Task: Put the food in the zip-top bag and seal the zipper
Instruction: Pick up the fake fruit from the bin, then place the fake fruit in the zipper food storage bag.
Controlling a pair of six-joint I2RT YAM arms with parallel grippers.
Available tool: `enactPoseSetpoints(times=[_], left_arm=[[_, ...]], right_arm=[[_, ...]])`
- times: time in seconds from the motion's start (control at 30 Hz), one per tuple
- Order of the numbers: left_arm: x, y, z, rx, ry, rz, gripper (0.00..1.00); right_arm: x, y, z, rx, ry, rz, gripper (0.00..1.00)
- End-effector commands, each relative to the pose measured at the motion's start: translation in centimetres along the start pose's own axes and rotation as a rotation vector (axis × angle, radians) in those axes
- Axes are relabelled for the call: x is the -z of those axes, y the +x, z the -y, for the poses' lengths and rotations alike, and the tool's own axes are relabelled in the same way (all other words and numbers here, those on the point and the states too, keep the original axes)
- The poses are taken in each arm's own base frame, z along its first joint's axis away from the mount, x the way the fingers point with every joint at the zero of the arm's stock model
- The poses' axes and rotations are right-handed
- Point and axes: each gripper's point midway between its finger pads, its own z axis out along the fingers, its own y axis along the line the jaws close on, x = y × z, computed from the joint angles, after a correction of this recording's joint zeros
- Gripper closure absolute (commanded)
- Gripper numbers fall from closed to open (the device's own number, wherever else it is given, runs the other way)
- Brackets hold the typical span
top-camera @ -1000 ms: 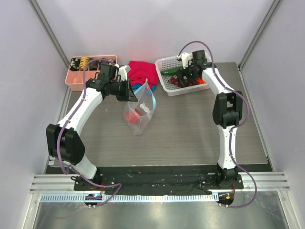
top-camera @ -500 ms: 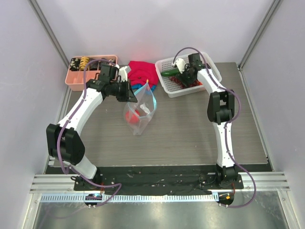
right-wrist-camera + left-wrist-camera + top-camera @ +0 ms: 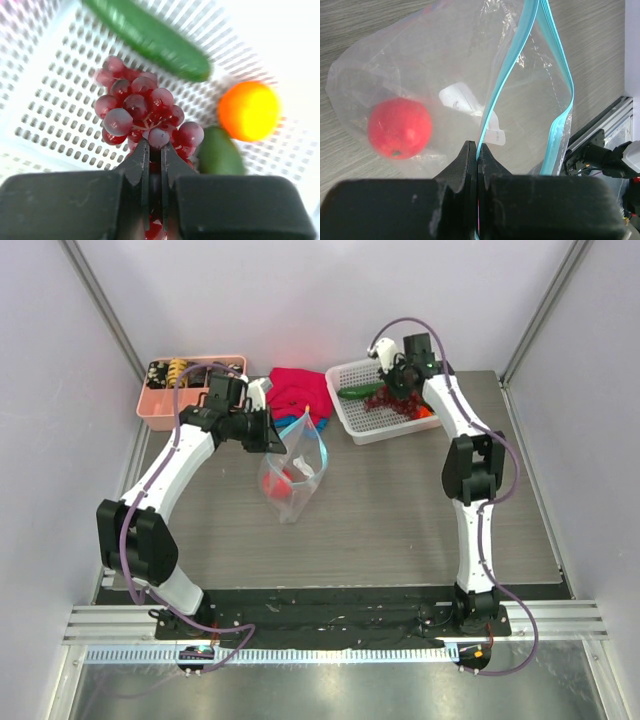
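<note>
Clear bag (image 3: 420,65) rests on bench (image 3: 360,20), blue zipper (image 3: 509,75) gaping, red tomato (image 3: 400,127) inside; left jaws pinch the zipper, right jaws pinch purple grapes (image 3: 142,115) in white basket (image 3: 45,115).

Robot lab cell, aluminium frame (image 3: 98,300), plain walls (image 3: 300,300)

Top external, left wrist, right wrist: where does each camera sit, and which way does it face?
Top external: above and behind, looking down on the table; both arms show, bases nearest.
Left wrist: looks past the left gripper, pinched on the zipper of the zip-top bag.
Right wrist: looks down into the basket; right gripper closed on the grape bunch.
Shared: top and left wrist both show the bagged tomato.
</note>
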Motion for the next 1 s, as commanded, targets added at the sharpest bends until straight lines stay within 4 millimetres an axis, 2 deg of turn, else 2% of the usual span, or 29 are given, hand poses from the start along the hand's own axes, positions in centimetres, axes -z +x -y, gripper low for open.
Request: enactPoseSetpoints(times=[0.0, 0.07, 0.2, 0.23, 0.37, 0.47, 0.53, 0.57, 0.63, 0.67, 0.8, 0.87, 0.93, 0.97], left_arm=[[1.5, -1.7, 0.5, -0.021, 0.005, 0.069, 1.0], [1.6, -1.9, 0.4, -0.012, 0.008, 0.072, 1.0], [1.8, -2.3, 0.5, -0.003, 0.011, 0.09, 1.0], [1.8, -2.3, 0.5, 0.0, 0.011, 0.092, 1.0], [2.0, -2.5, 0.6, 0.014, 0.013, 0.101, 1.0], [2.1, -2.7, 0.5, 0.018, 0.003, 0.111, 1.0], [2.4, -2.8, 0.6, 0.023, -0.002, 0.129, 1.0], [2.4, -3.0, 0.4, 0.024, -0.015, 0.144, 1.0], [2.6, -3.2, 0.4, 0.035, -0.021, 0.161, 1.0], [2.6, -3.3, 0.3, 0.038, -0.027, 0.166, 1.0], [2.4, -3.4, -0.1, 0.057, -0.042, 0.171, 1.0], [2.3, -3.4, -0.1, 0.063, -0.042, 0.17, 1.0], [2.3, -3.5, 0.0, 0.064, -0.04, 0.175, 1.0], [2.2, -3.5, 0.0, 0.067, -0.04, 0.175, 1.0]], right_arm=[[10.3, -10.5, 4.5, -0.025, 0.155, 0.308, 0.99], [11.5, -11.3, 4.8, -0.043, 0.155, 0.34, 0.99], [14.8, -14.3, 4.1, -0.137, 0.122, 0.445, 0.99], [16.2, -15.3, 3.9, -0.153, 0.114, 0.479, 0.99], [20.5, -18.1, 2.4, -0.27, 0.034, 0.589, 0.99], [23.8, -19.6, 0.4, -0.343, -0.062, 0.645, 0.99], [24.9, -19.8, -1.4, -0.383, -0.138, 0.65, 0.99], [26.3, -20.0, -2.1, -0.39, -0.154, 0.658, 0.99], [26.9, -19.7, -4.0, -0.416, -0.223, 0.644, 0.99], [28.1, -19.8, -5.0, -0.444, -0.25, 0.642, 0.99], [29.1, -19.2, -8.7, -0.531, -0.375, 0.586, 0.99], [29.0, -18.8, -11.5, -0.562, -0.453, 0.539, 0.99], [30.1, -18.9, -13.4, -0.551, -0.488, 0.536, 0.99], [29.7, -18.7, -15.1, -0.55, -0.518, 0.508, 0.99]])
